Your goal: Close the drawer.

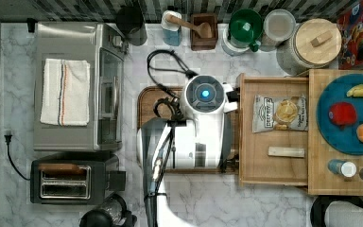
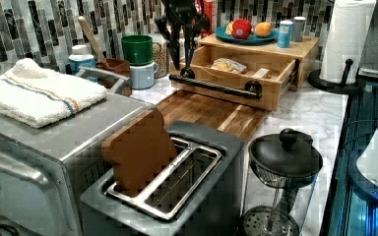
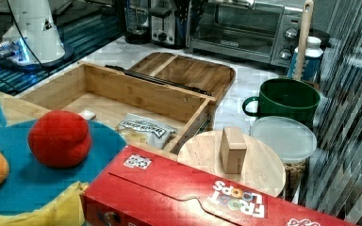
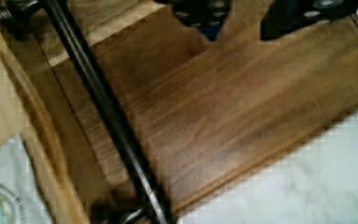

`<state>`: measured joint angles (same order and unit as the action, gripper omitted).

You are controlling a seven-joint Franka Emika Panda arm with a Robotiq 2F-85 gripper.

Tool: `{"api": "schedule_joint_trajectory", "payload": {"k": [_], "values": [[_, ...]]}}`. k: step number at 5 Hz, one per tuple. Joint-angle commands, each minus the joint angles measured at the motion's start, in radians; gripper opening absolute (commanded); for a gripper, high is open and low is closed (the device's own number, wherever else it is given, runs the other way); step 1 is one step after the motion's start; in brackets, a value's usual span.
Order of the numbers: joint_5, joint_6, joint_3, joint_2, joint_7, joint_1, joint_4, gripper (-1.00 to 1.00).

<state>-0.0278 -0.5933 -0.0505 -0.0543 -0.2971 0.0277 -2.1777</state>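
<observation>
The light-wood drawer (image 1: 274,163) stands pulled out from under the wooden block (image 1: 319,182) that bears the blue plate, towards the top view's left. It holds a chip bag (image 1: 280,113) and a small wooden piece (image 1: 286,152). Its black bar handle (image 2: 216,86) faces the dark cutting board (image 2: 211,113). My gripper (image 2: 182,59) hangs just above that handle, over the board side. In the wrist view the gripper (image 4: 242,18) is open with nothing between its fingers (image 4: 205,11), and the handle (image 4: 112,116) runs beside it. The drawer (image 3: 122,101) is also open in the right view.
A toaster oven (image 1: 75,85) with a folded towel, a toaster (image 1: 71,179) and a French press (image 2: 280,182) stand at the top view's left. Mugs, a lidded jar (image 1: 314,42) and a cereal box (image 3: 207,197) line the back wall. A paper towel roll (image 2: 344,37) stands in front of the block.
</observation>
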Motion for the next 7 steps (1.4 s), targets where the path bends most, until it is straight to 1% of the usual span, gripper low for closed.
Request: {"api": "schedule_joint_trajectory", "payload": {"k": [1,2,3,4,5,6,7], "values": [[0.068,-0.218,0.008,-0.011,-0.253,-0.002,-0.192,-1.00],[0.153,-0.305,0.020,-0.030,-0.249,0.005,-0.230,-1.00],[0.262,-0.329,0.036,-0.015,-0.218,0.008,-0.244,-1.00],[0.270,-0.308,0.046,-0.014,-0.267,0.026,-0.224,-1.00],[0.329,-0.355,0.067,-0.017,-0.305,0.047,-0.227,-1.00],[0.288,-0.375,0.101,-0.050,-0.455,0.075,-0.186,-1.00],[0.245,-0.450,0.142,-0.094,-0.594,0.103,-0.162,-1.00]]}}
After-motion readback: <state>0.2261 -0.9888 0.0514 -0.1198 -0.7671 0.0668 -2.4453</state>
